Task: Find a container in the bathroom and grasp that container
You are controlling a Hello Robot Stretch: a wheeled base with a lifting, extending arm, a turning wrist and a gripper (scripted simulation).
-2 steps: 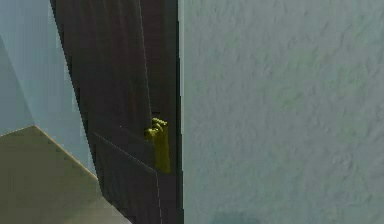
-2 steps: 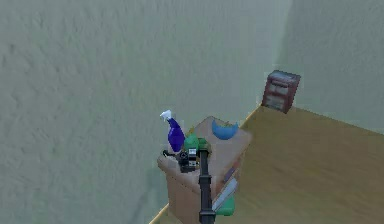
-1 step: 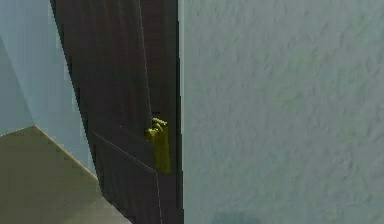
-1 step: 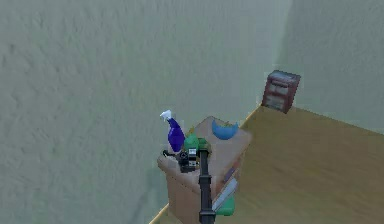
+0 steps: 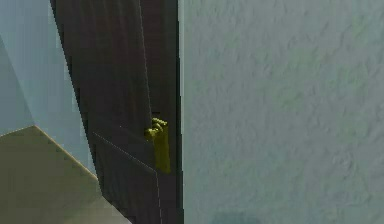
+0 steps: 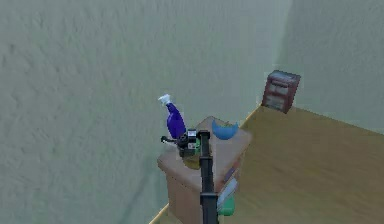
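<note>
A purple-blue spray bottle (image 6: 173,116) with a white nozzle stands on a low brown cabinet (image 6: 190,178) against the textured wall. The dark arm bar (image 6: 206,190) rises from the bottom edge of the arm side view. The gripper (image 6: 182,142) is at the arm's far end, right at the foot of the bottle. With the bottle on the cabinet top at or behind it, I cannot tell whether the gripper holds anything. A blue bowl (image 6: 224,130) sits on the same top, to the right of the arm.
A dark wooden door (image 5: 120,100) with a brass handle (image 5: 158,142) stands ajar ahead, beside a pale textured wall (image 5: 285,110). Tan floor (image 5: 40,180) lies at its left. A small red-brown drawer unit (image 6: 282,90) stands in the far corner across open wooden floor (image 6: 310,170). Something green (image 6: 229,196) shows low on the cabinet's side.
</note>
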